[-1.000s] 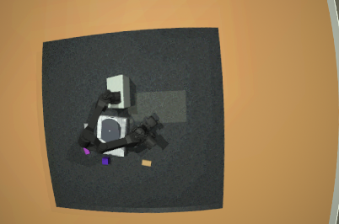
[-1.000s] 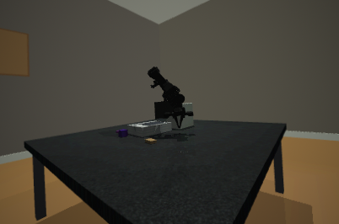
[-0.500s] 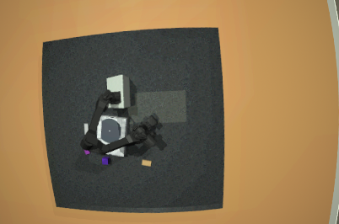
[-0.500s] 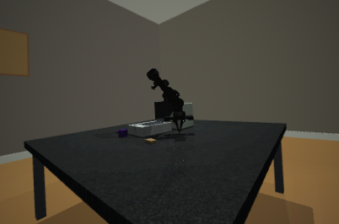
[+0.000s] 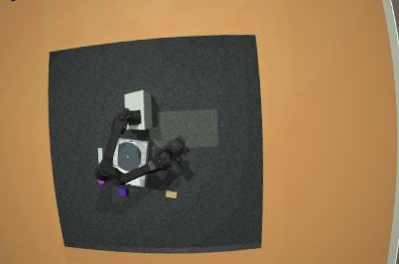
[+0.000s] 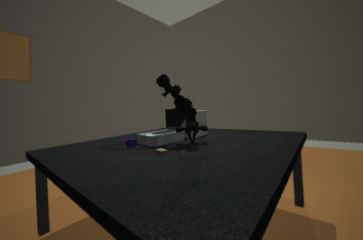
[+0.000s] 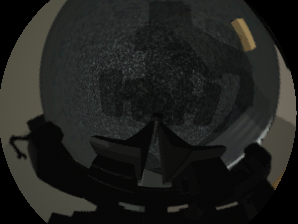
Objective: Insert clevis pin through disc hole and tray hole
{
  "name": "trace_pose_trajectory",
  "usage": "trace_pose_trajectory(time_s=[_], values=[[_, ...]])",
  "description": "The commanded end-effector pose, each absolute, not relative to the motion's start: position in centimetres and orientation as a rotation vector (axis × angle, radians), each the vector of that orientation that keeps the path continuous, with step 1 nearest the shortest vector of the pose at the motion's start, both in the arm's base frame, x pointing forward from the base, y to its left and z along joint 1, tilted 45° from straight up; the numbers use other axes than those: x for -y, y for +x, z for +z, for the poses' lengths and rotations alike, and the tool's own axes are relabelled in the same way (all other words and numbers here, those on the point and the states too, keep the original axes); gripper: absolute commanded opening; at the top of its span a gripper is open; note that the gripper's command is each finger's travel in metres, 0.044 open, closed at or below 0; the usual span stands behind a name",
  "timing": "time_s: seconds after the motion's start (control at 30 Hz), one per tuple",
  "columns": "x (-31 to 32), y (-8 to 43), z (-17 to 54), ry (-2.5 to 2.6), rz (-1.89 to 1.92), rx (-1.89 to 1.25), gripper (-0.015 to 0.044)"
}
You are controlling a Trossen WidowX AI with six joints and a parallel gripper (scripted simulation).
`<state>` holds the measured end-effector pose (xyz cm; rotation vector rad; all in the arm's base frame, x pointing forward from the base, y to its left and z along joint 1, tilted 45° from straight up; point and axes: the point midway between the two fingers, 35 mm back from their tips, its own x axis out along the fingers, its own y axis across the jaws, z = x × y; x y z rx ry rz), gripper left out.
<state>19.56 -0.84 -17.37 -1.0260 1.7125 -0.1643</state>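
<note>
The pale tray (image 5: 144,149) (image 6: 155,141) lies under the arm's bend in the top view. The grey disc (image 5: 130,151) lies flat inside it, with a small pale dot at its middle. My gripper (image 6: 192,142) (image 7: 156,123) points down, low over the table to the right of the tray. It is shut on the pin. A small dark round end of the pin (image 7: 158,116) shows at the fingertips in the wrist view; the rest is hidden by the fingers. The pin is too small and dark to make out in the top and exterior views.
A pale box (image 5: 134,101) stands behind the tray, by the arm's base. A purple cube (image 5: 123,192) (image 6: 131,143), a tan block (image 5: 171,195) (image 6: 161,151) (image 7: 244,35) and a magenta piece (image 5: 101,182) lie around the tray. A lighter rectangle (image 5: 199,128) marks the table.
</note>
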Motion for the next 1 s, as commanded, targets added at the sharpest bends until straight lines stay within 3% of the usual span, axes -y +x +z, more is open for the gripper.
trace_pose_trajectory(time_s=[0.0, 0.03, 0.23, 0.43, 0.73, 0.97], values=[[1.0, 19.5, -17.4, -1.034, -0.162, -1.714, 0.0000], [1.0, 19.5, -17.4, -1.034, -0.162, -1.714, 0.0000], [0.8, 19.5, -17.4, -1.026, -0.164, -1.712, 0.0158], [0.4, 20.0, -17.2, -0.947, -0.189, -1.703, 0.0160], [-0.1, 20.4, -17.2, -1.033, -0.364, -2.021, 0.0160], [-0.1, 20.4, -17.1, -1.042, -0.379, -2.043, 0.0160]])
